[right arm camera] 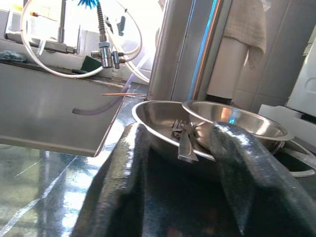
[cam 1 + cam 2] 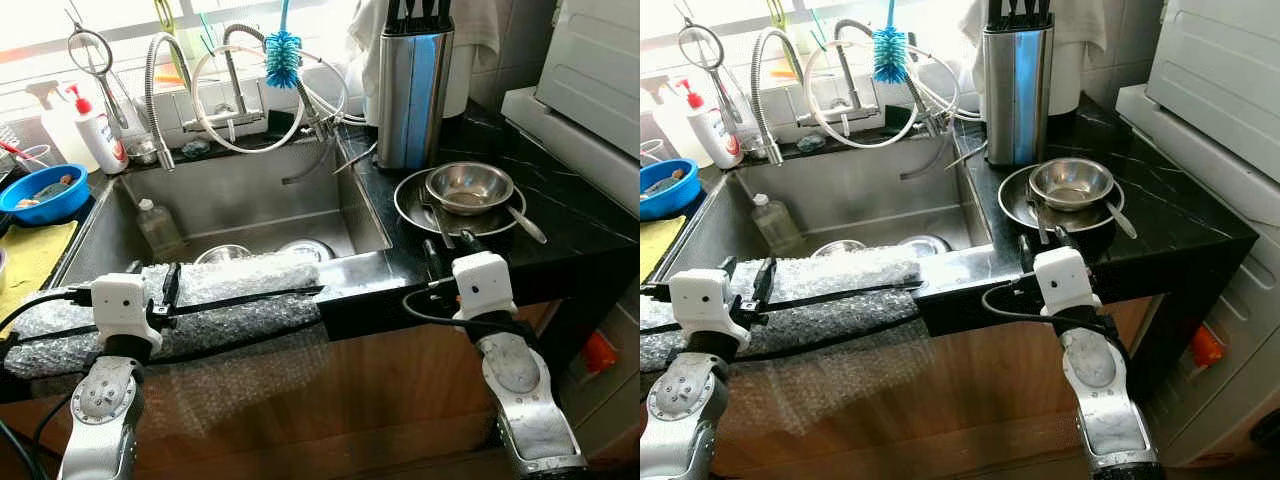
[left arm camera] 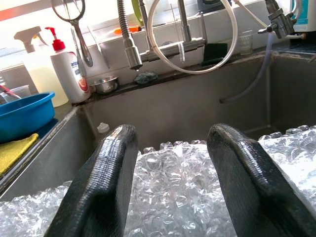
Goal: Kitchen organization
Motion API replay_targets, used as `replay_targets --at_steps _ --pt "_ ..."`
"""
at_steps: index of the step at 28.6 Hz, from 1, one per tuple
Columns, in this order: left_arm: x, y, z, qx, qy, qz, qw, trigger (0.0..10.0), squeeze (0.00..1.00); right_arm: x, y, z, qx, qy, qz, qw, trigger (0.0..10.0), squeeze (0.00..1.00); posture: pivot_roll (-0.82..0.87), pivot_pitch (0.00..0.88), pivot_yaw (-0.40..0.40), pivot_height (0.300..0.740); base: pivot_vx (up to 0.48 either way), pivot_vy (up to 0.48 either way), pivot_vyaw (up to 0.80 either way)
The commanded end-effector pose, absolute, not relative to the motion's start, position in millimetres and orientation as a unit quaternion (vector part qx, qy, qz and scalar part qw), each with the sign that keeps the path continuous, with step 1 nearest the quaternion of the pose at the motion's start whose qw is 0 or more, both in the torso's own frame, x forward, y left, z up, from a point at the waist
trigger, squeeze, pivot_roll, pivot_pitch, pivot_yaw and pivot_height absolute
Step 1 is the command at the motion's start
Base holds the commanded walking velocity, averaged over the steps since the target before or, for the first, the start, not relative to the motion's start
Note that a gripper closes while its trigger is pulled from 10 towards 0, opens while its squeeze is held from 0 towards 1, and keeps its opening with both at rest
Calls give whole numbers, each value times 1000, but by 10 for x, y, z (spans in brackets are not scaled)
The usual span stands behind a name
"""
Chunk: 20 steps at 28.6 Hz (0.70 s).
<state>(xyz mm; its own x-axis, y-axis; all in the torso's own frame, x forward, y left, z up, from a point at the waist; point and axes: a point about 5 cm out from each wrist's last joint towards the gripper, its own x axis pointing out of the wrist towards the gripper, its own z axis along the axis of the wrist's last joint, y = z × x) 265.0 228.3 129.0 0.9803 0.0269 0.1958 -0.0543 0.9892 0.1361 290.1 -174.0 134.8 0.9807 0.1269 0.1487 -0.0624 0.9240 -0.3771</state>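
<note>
The sink [image 2: 240, 200] takes up the middle of the scene, its front rim padded with bubble wrap [image 2: 230, 290]. To its right runs the black counter [image 2: 590, 215], with a knife block [image 2: 412, 90] at the back, near the sink's right rear corner.

Near the counter's front edge sits a steel plate [image 2: 415, 212] carrying one bowl [image 2: 468, 186], with a fork [image 2: 432, 215] and a spoon [image 2: 525, 225] resting on the plate.

The right gripper [image 2: 447, 245] is at the counter's front edge, just before the plate, fingers [image 1: 247, 163] spread apart and holding nothing; its wrist view looks straight at the plate's rim.

The left gripper [image 2: 152, 285] lies on the wrap at the sink's front rim, fingers [image 3: 106, 182] parted and empty.

Judging by this, the step in hand is the reach for the fork on the plate. The next move would call for the right gripper to go forward and close on the fork's handle, taking care that the loose spoon does not slide off.

Counted: one plate and one bowl on the counter; two steel dishes [image 2: 222, 254] in the sink bottom by its front wall; one bottle [image 2: 160, 228] standing in the sink at its left; one blue basin [image 2: 42, 193] on the left counter; one soap pump [image 2: 100, 130] behind it; one blue brush [image 2: 283, 55] hanging over the tap.
</note>
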Motion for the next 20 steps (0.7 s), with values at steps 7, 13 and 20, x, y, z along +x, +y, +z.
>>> replay_targets --at_steps 7,13,20 --pt "2665 2297 1331 74 -105 22 991 10000 0 2937 -1701 1363 -185 -87 57 977 1882 0 -105 0 141 740 0 0 0" --pt "2671 2293 1340 74 -106 22 991 10000 0 2945 -1696 1365 -184 -88 58 977 1725 0 -104 0 142 740 0 0 0" --pt "2677 2294 1352 74 -108 23 991 10000 0 2954 -1689 1370 -182 -89 59 977 1647 0 -103 0 143 740 0 0 0"
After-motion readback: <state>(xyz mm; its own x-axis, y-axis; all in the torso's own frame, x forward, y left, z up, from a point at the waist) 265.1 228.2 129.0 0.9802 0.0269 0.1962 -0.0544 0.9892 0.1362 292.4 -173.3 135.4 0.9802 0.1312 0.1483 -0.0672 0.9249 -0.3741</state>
